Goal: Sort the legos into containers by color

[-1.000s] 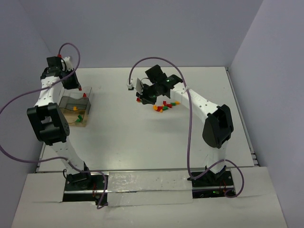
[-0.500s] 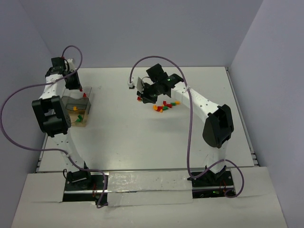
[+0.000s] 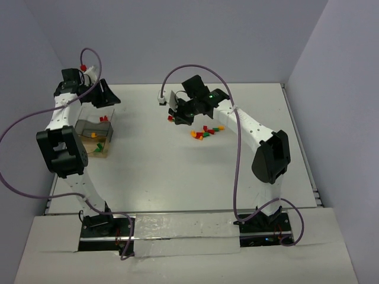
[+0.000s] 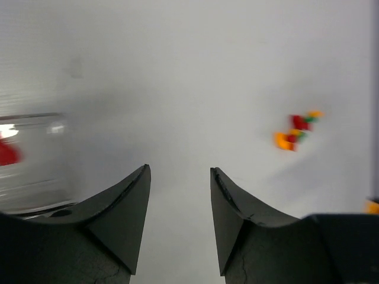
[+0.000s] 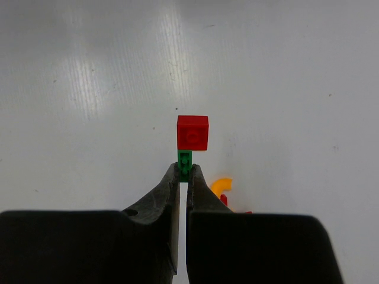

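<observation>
Along the left edge of the white table sits a row of small clear plastic trays on a tan base. A few legos already lie in it: two red pieces toward the far end, a yellow piece in the middle and a green piece nearer the arms. From this high up, I cannot be sure that each compartment holds one colour only.

The left gripper hangs over the far-left corner, just beyond the trays. Its black fingers are spread apart with nothing between them.

Near the middle of the far edge, the right gripper is pinched tight on a small green plastic brick. A red square brick is stuck to the outer end of the green one, so two colours come up as one lump and will need parting before either can be dropped in.

Just right of that, the loose heap of red, green and orange-yellow bricks lies on the table well apart from the trays. An orange curved piece from it shows beside the right fingers.

By my reckoning, the sorting is begun but far from finished. Only a handful is binned, and most of the bricks wait in the heap.
</observation>
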Controlling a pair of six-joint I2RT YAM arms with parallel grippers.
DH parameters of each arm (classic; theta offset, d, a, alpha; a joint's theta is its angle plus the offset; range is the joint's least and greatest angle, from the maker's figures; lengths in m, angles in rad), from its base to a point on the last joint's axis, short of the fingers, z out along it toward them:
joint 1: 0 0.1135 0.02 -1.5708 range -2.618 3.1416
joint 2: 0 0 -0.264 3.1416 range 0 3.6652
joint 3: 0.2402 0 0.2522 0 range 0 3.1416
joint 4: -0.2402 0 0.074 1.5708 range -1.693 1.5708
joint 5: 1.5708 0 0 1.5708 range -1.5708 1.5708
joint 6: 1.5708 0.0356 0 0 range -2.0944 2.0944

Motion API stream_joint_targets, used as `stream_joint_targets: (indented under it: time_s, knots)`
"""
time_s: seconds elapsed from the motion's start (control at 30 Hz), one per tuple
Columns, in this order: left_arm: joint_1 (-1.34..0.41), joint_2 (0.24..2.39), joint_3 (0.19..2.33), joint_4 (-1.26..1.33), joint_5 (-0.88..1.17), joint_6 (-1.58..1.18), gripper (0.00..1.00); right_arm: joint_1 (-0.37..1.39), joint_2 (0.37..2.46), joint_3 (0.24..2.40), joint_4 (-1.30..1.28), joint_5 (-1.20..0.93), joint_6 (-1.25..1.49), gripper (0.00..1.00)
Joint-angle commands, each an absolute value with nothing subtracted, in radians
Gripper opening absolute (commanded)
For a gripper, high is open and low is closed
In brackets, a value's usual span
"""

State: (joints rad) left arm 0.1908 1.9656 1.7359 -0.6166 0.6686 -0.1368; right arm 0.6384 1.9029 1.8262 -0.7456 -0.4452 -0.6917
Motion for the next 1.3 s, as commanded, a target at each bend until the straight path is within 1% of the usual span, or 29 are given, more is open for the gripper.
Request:
stream_joint_targets:
  time_s: [0.0, 0.1, 0.2, 0.4, 0.6, 1.27]
  knots:
    - [0.043, 1.839, 1.676, -0.526, 1.020, -0.290, 0.54, 0.631, 1.925, 1.900, -0.710, -0.494, -0.663, 0.00]
    - [-0.014, 1.824, 1.628, -0.479, 1.090, -0.353, 0.55, 0.634, 1.938, 1.916, -0.723, -0.498, -0.664, 0.00]
    - [-0.064, 1.824, 1.616, -0.452, 1.117, -0.399, 0.55, 0.642, 1.949, 1.936, -0.725, -0.478, -0.659, 0.00]
    - [-0.101, 1.853, 1.632, -0.436, 1.157, -0.437, 0.57, 0.667, 1.974, 1.970, -0.724, -0.419, -0.644, 0.00]
    - [-0.147, 1.853, 1.621, -0.457, 1.173, -0.420, 0.58, 0.681, 1.979, 1.966, -0.727, -0.377, -0.638, 0.00]
    - [-0.179, 1.870, 1.632, -0.550, 1.027, -0.343, 0.56, 0.696, 1.945, 1.937, -0.679, -0.324, -0.653, 0.00]
